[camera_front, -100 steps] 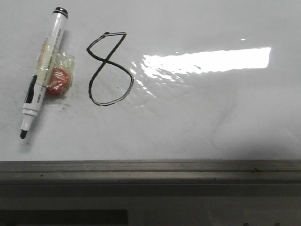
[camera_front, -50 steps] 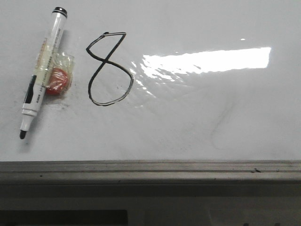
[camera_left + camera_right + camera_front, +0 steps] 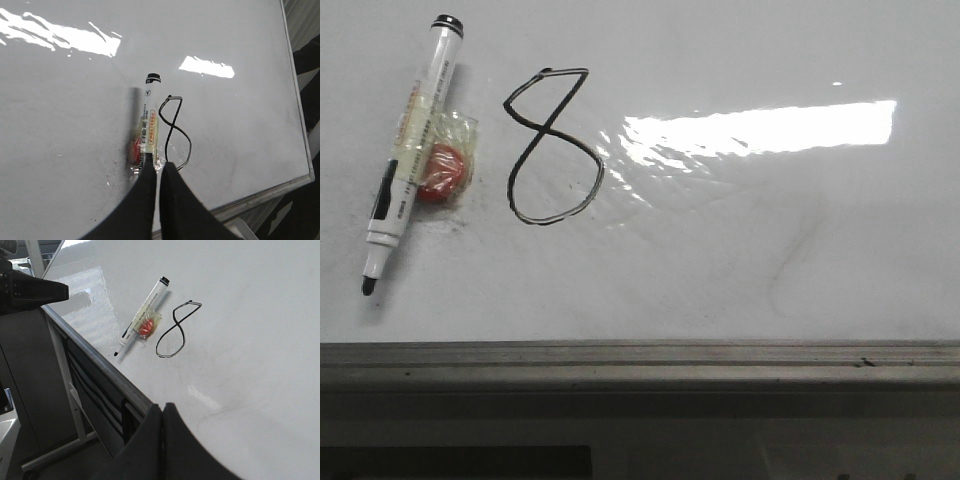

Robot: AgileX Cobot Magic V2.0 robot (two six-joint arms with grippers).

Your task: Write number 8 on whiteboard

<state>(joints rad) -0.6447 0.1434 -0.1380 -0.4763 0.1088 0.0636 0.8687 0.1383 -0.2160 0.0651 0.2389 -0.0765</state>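
So the 8 (image 3: 552, 146) is done on the whiteboard (image 3: 740, 270), right beside the marker (image 3: 408, 152) lying flat. Both grippers, left (image 3: 158, 169) and right (image 3: 161, 409), have fingers pressed together, empty. Best move: back off without smudging the ink.

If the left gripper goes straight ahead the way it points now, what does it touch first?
Most likely the marker: the left gripper, fingers together, points along its barrel, with the number 8 just beside that line. Its height above the whiteboard is unclear, so it might pass over.
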